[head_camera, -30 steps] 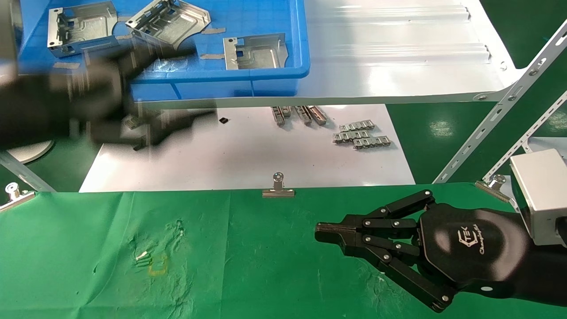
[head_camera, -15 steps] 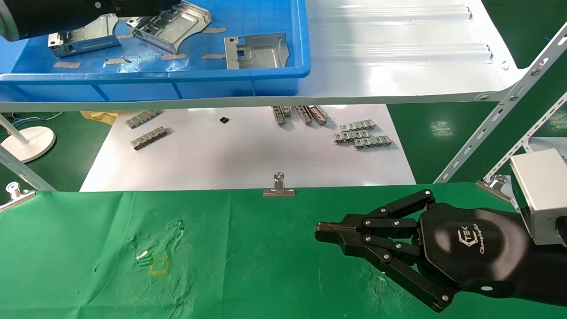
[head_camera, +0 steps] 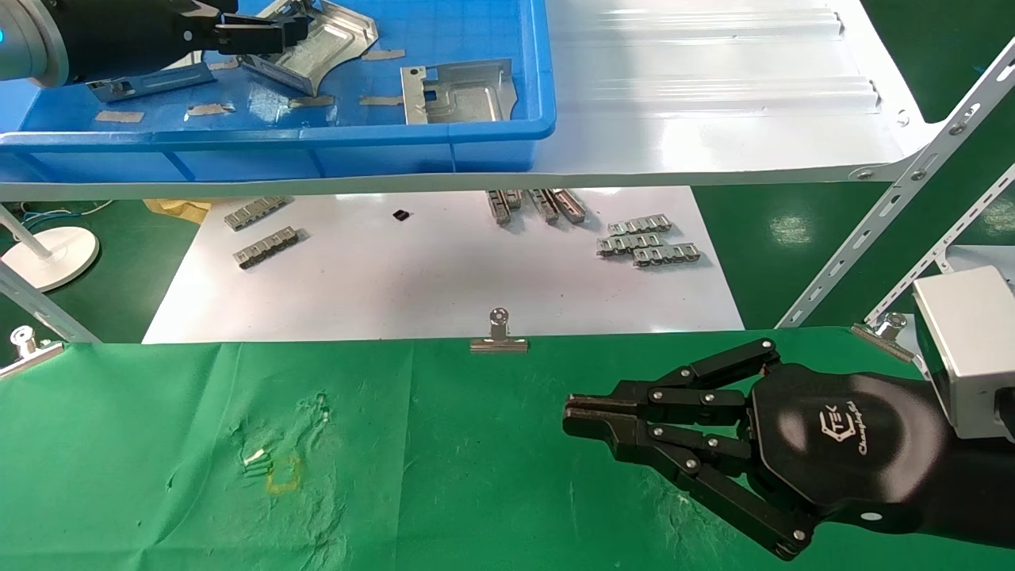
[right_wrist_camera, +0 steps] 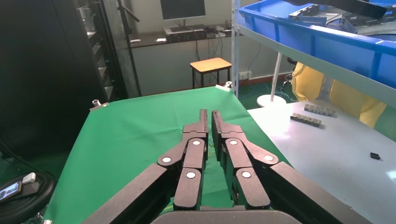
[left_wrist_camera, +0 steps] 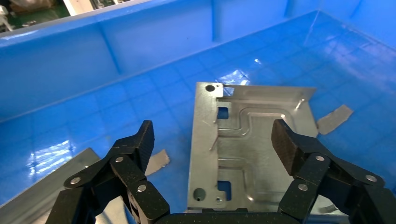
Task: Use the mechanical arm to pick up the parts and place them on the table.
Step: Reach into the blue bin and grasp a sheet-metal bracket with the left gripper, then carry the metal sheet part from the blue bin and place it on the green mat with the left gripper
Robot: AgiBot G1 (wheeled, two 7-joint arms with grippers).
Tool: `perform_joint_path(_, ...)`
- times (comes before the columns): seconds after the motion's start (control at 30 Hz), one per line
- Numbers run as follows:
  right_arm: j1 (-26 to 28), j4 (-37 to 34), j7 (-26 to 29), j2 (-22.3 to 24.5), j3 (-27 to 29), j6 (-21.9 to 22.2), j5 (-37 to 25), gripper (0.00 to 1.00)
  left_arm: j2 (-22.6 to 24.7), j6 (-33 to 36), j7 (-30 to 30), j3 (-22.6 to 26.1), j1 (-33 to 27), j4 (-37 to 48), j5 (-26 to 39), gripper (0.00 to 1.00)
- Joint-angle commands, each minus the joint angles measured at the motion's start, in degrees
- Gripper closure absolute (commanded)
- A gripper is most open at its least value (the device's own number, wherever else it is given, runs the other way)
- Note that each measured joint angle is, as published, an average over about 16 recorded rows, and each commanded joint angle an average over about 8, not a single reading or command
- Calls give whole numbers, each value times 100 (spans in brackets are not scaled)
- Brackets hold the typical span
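Observation:
My left gripper is open and empty over the blue bin on the shelf, at the far left. In the left wrist view its fingers spread either side of a flat silver bracket on the bin floor, not touching it. The head view shows three brackets in the bin: one at the right, a tilted one under the left gripper, and one partly hidden by the arm. My right gripper is shut and empty, high over the green cloth table; it also shows in the right wrist view.
The glossy white shelf carries the bin. Below it a white sheet holds grey link strips. A silver binder clip sits on the cloth's far edge. Slotted metal struts slope down at the right.
My left arm has moved forward from in front of the shelf and reached over the bin and its brackets. The right arm has not moved.

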Motion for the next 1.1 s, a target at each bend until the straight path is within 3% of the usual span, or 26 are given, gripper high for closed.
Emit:
perform_joint_path(0.03, 0, 0, 0, 0, 0, 0, 0, 0, 26, -58, 33, 38, -24, 49, 55, 100)
perform_joint_path(0.73, 0, 0, 0, 0, -1, 0, 1, 0, 34, -686, 152, -72, 104, 199, -96, 100)
perform_joint_path(1.1, 0, 0, -1, 1, -1, 1, 1, 0, -47, -594, 206, -249, 73, 84, -352, 100)
